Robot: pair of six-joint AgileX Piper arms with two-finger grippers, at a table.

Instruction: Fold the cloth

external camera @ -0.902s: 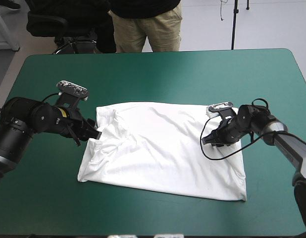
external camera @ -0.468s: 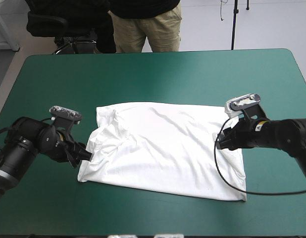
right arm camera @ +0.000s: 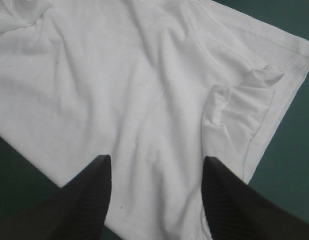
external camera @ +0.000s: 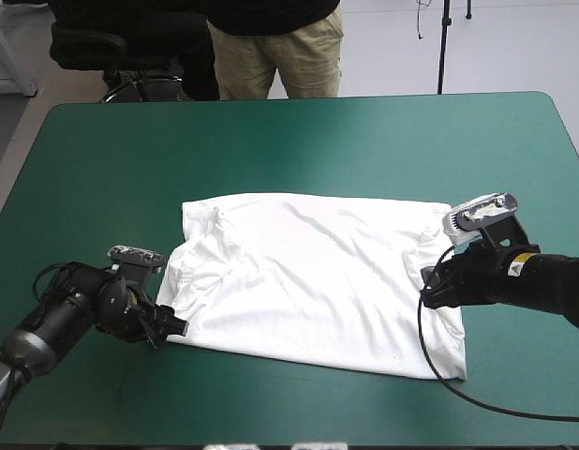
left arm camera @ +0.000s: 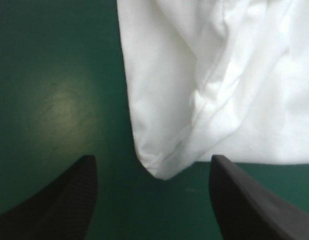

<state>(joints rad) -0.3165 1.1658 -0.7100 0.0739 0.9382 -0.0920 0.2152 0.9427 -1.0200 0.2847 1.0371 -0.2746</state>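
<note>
The white T-shirt (external camera: pixel 313 277) lies spread almost flat in the middle of the table, rumpled along its left side. A sleeve (right arm camera: pixel 244 100) is folded up near its right edge. My left gripper (external camera: pixel 173 327) sits low at the shirt's near-left corner. In the left wrist view the left gripper (left arm camera: pixel 152 162) is open, and that corner (left arm camera: pixel 162 167) lies just ahead between the fingers, ungrasped. My right gripper (external camera: pixel 428 292) is at the shirt's right edge. Seen from the right wrist, the right gripper (right arm camera: pixel 155 162) stands open over the fabric (right arm camera: pixel 134 100), holding nothing.
Bare teal-green cover (external camera: pixel 289 141) surrounds the shirt, widest toward the far edge. A narrower strip (external camera: pixel 299 403) runs between the shirt's near hem and the table's near edge.
Only the left arm has moved toward the near edge. The left gripper went from the shirt's left sleeve area down to its near-left corner. The right gripper rose well above the shirt's right part.
</note>
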